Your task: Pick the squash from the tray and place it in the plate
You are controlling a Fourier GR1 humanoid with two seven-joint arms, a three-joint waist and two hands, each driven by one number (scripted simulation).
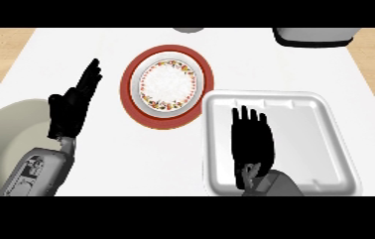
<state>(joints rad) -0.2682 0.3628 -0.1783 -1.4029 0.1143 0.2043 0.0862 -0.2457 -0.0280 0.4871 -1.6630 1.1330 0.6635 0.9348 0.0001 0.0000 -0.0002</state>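
Head view, looking steeply down: you have a white bench (95, 168) whose left and right edges show against a tan floor strip at the upper corners. Open surface lies between your two arms, in front of the plate, and along the left side beyond your left hand.

Your right hand (253, 139) lies over the left half of the white tray (333, 134), fingers straight, close together and pointing away from you, palm down. The tray sits at the lower right, its near rim just above the view's lower edge and its left rim just beside the plate. You cannot see the squash anywhere; if it is in the tray, the right hand covers it, and you cannot tell whether the hand touches anything beneath it.

Your left hand (73, 106) stands at the left, well apart from the tray, fingers straight and raised, holding nothing; it is resting.

One plate (167, 84) shows, red-rimmed with a flowered white centre, and nothing lies on it. It sits left of the tray's far left corner.

A pale round dish (22, 129) is partly visible at the left edge under your left forearm. At the top edge, a grey-white appliance base (315, 37) sits at the right corner, and a small grey object (189, 30) near the middle is too cut off to identify.
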